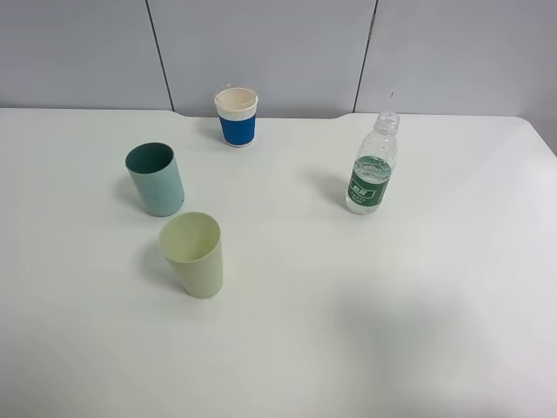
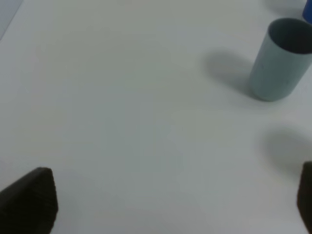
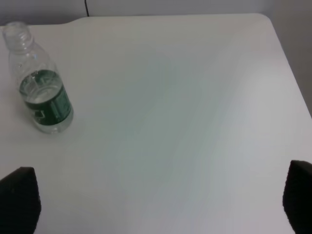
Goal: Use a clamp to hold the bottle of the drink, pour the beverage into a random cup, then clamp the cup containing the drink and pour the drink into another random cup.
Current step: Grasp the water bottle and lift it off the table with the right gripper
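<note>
I see the uncapped bottle at right holding some clear liquid, teal cup and yellow-green cup at left, white desk; left hand and right hand spread wide.

plastic, paper and a matt white top

the table is white, smooth and matt. the bottle is clear glossy plastic with a green printed label. the teal cup and the yellow-green cup look like smooth plastic with a dull satin finish. the paper cup is matt, with a blue sleeve. the left gripper has black matt fingers, finely ribbed.
</note>
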Available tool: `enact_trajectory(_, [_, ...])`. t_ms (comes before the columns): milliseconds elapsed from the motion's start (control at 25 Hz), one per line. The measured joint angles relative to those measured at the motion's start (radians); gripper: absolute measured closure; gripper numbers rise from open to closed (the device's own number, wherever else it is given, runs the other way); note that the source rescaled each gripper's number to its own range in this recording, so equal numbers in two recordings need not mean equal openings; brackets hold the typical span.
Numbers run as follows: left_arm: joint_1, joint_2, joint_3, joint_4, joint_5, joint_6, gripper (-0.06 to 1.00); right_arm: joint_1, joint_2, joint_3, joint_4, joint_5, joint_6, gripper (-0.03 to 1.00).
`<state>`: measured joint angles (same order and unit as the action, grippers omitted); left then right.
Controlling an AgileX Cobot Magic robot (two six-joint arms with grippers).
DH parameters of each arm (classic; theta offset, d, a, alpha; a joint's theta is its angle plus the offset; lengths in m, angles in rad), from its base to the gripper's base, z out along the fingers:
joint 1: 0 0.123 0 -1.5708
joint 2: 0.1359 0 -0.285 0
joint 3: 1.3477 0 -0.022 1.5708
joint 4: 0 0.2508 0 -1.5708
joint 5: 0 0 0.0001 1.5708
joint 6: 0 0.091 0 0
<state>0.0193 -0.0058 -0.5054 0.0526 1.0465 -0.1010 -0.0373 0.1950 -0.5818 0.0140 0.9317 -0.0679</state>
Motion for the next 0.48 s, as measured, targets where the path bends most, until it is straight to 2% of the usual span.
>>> enact_trajectory(200, [0.0, 0.0, 0.0, 0.0, 0.0, 0.0, -0.06, 0.0, 0.15, -0.004, 0.057, -0.122, -0.035, -0.03])
enact_trajectory(480, [0.0, 0.0, 0.0, 0.0, 0.0, 0.0, -0.06, 0.0, 0.335, -0.004, 0.194, -0.3, -0.18, -0.03])
